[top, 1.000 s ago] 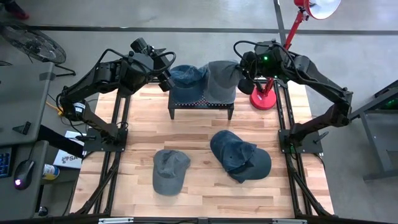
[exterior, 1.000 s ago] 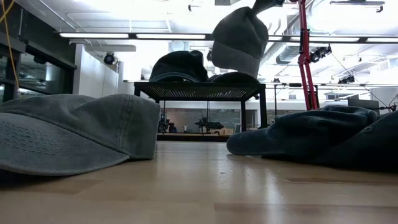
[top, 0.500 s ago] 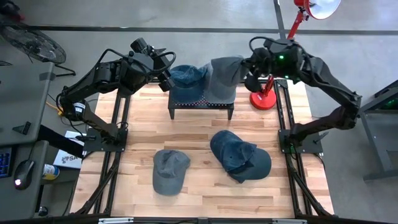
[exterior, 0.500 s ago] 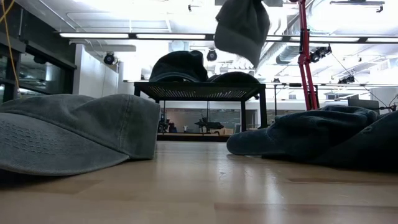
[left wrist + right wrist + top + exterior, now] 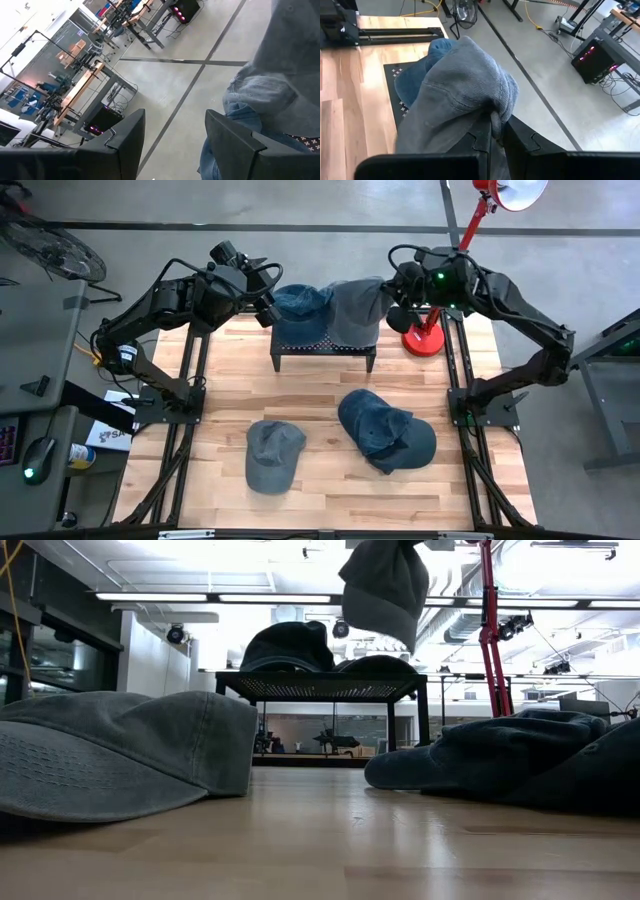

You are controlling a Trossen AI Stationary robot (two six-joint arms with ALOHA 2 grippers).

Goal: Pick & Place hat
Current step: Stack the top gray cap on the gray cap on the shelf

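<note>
Two views: the high view shows the grey hat (image 5: 357,310) over the black stand (image 5: 324,345) at the table's far edge; the right wrist view shows the pinch.
Right gripper (image 5: 492,131): clamped on the grey hat's soft, ribbed fabric.
Left gripper (image 5: 172,131): fingers apart, empty, beside the blue hat (image 5: 300,303).

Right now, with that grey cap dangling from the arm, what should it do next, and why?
Probably lower it. The right gripper is shut on the grey fabric cap, which hangs above the black mesh stand, beside the dark blue cap resting there.
</note>
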